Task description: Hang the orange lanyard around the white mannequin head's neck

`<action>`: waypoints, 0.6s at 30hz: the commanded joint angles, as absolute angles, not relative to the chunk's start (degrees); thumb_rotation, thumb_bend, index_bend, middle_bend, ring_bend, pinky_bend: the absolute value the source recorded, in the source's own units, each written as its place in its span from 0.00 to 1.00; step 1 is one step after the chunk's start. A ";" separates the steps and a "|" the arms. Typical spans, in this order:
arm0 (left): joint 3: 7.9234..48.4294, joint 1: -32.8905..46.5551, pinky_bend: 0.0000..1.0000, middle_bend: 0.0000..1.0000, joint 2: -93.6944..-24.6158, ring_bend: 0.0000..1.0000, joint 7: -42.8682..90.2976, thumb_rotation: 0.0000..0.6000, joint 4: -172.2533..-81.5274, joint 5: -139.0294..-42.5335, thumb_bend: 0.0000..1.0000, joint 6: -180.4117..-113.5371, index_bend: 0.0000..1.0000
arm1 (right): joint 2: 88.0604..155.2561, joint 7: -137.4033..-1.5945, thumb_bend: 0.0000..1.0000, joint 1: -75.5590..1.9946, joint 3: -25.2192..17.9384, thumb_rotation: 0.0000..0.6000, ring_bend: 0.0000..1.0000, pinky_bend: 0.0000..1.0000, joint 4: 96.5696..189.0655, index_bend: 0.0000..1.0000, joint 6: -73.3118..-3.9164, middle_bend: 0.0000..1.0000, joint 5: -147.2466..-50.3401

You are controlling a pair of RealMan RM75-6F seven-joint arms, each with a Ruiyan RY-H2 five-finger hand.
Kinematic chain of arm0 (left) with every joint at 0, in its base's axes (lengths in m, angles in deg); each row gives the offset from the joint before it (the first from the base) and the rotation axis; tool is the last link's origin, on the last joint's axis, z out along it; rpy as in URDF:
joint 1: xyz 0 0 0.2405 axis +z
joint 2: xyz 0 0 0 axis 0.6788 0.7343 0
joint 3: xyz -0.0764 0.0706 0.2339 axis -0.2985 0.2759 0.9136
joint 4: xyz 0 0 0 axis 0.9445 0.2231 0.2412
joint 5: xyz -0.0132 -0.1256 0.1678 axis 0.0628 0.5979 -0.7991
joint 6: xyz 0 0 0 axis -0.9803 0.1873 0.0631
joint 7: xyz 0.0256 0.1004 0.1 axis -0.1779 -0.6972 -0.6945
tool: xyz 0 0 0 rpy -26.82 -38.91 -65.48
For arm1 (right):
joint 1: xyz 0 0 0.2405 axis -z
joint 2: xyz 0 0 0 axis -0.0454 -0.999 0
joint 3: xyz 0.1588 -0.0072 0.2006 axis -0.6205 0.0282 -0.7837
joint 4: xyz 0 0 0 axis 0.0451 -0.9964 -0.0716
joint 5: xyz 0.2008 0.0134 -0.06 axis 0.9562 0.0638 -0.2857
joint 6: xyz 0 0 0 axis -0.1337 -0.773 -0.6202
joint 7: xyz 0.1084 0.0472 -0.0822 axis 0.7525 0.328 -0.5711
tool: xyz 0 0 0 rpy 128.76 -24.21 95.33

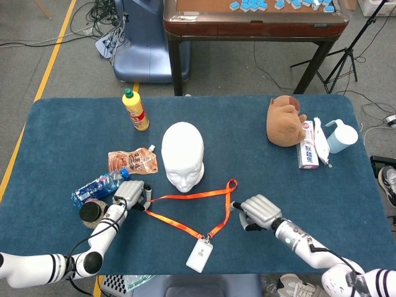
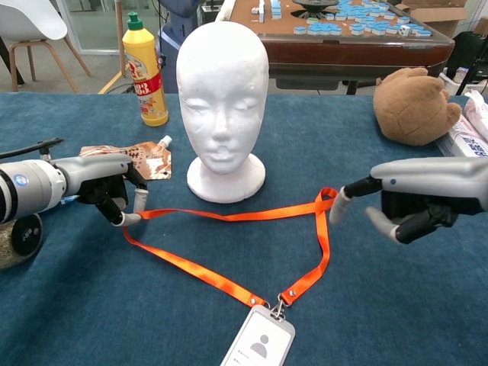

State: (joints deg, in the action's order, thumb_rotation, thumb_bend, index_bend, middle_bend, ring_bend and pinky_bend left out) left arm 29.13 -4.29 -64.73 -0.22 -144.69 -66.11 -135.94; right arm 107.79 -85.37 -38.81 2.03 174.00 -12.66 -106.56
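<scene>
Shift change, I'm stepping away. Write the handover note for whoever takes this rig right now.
Left hand: pinches the left end of the orange lanyard at the table.
Right hand: holds nothing, fingers apart, one fingertip close beside the lanyard's right-hand fold; contact cannot be told.
White mannequin head: upright mid-table, neck bare. The lanyard lies flat in front of it, the badge nearest the robot.
Done: left grasp only.
Left: take the right side, lift the loop open, pass it over the head, settle it on the neck.

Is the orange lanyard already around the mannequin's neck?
No. The orange lanyard lies spread on the table before the mannequin head.
</scene>
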 commanded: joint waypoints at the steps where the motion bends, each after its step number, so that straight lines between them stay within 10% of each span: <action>1: 29.17 -4.20 0.90 0.98 -64.64 0.94 -0.13 1.00 -144.80 -66.15 0.35 -135.94 0.59 | 110.50 -87.77 0.80 -40.40 2.73 0.79 1.00 1.00 172.47 0.26 -12.00 0.99 -103.66; 18: 29.44 -3.64 0.90 0.98 -64.51 0.94 0.64 1.00 -145.41 -67.33 0.35 -135.92 0.59 | 118.55 -98.07 0.79 -44.36 7.58 0.79 1.00 1.00 168.65 0.26 -16.99 0.99 -92.62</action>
State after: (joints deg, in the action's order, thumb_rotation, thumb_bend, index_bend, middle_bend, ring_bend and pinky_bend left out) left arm 29.44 -3.66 -64.51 0.62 -145.41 -67.31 -135.93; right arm 118.37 -97.84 -44.24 7.32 168.81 -16.82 -92.87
